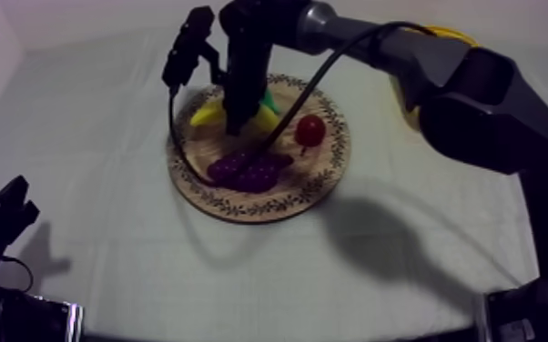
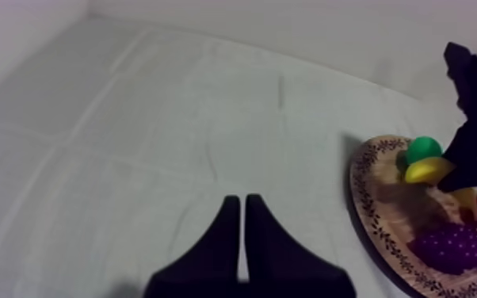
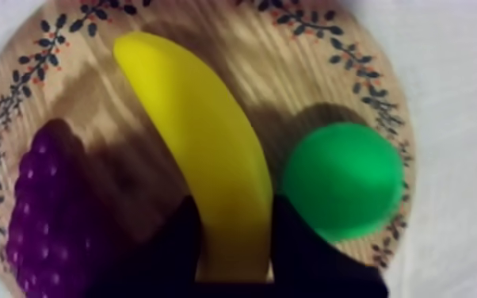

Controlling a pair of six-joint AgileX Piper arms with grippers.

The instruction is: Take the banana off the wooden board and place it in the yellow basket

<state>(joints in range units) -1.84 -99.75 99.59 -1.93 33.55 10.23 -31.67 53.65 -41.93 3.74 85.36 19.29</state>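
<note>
1. At the low left edge of the top view, the left pincer (image 1: 5,214) sits on its own side of the bench (image 1: 86,173), well apart from the fruit. Its own wrist view shows its fingers pressed together in a narrow wedge, with nothing between them.
2. Round wooden board (image 1: 241,207) with a patterned rim lies mid-bench, right of that pincer.
3. Banana (image 3: 202,143) is on the board, toward its left part in the top view. Cannot tell whether it rests on the wood or is raised a little.
4. Right pincer (image 3: 234,238) reaches in from the upper right and stands over the board. It has one black finger on each side of the banana's middle, pinching it.
5. Grapes (image 1: 246,170), purple, sit at the board's near part, just beside the banana.
6. Pear (image 3: 341,181), green, lies just beside the banana on the side opposite the grapes.
7. Small red fruit (image 1: 310,130) sits on the board's right part, apart from the banana.
8. Yellow basket (image 1: 451,36) is at the far right, mostly hidden behind the right arm.
</note>
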